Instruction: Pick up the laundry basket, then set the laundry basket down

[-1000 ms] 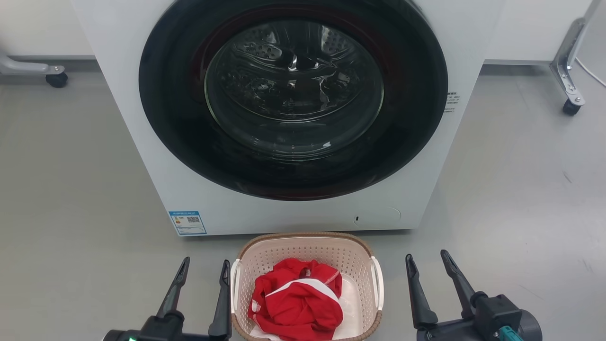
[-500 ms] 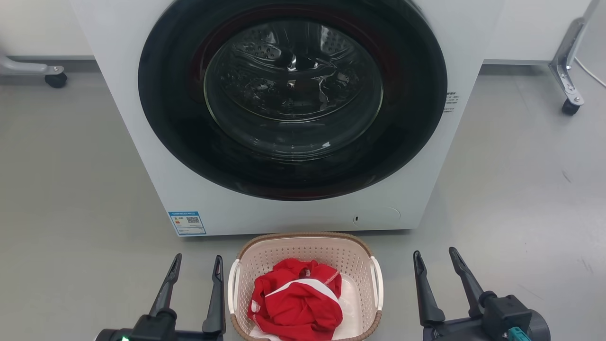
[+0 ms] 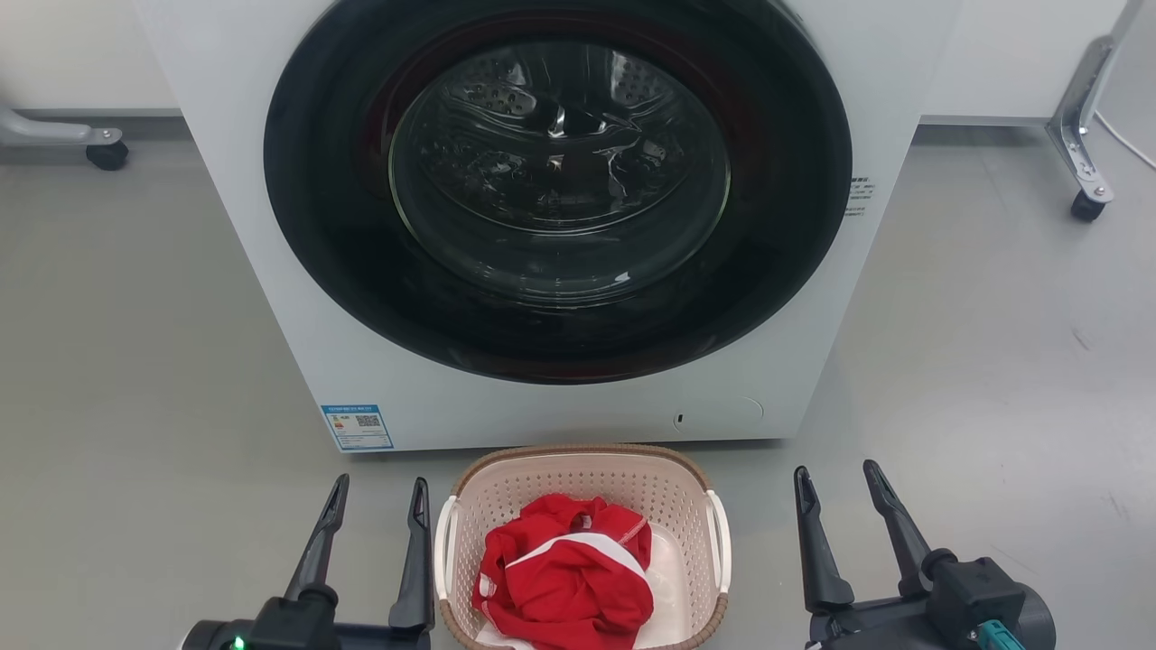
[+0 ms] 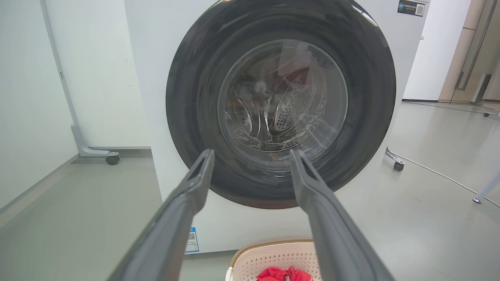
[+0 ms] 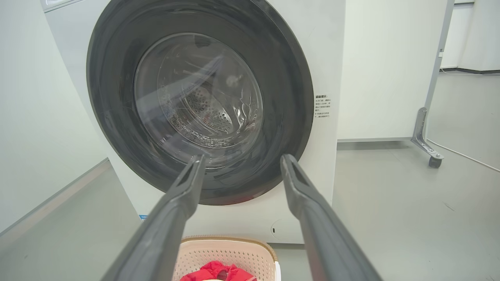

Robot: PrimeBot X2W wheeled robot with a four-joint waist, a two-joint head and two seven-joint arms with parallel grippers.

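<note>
Both grippers stand empty with their fingers parted in a moderate V, flanking the job before them. The left gripper [image 3: 380, 489] holds nothing; its inner finger stands just beside the white left handle [image 3: 442, 549] of the laundry basket [image 3: 582, 478], but higher up and not touching it. The right gripper [image 3: 835, 473], likewise spread and bare, sits farther from its own side, with a strip of grey floor [image 3: 759, 560] between its inner finger and the white right handle [image 3: 720, 540].

The cream, perforated basket with its brown woven-look rim rests on the floor between the two grippers, lower than their fingers. A crumpled red garment with white trim [image 3: 564, 582] lies inside it. The pairing of one gripper to each handle suggests a two-armed lift in preparation, and the lift has not yet begun.

Beyond the fingertips of both grippers rises a white front-loading washing machine [image 3: 271, 298], its dark round door [image 3: 560, 194] shut. The basket's far rim sits just short of the machine's base, probably placed there for loading. A blue label [image 3: 358, 425] marks the cabinet ahead of the left gripper. Ahead and to the outer side of each gripper, castors of white frames [image 3: 1088, 203] stand well apart.
</note>
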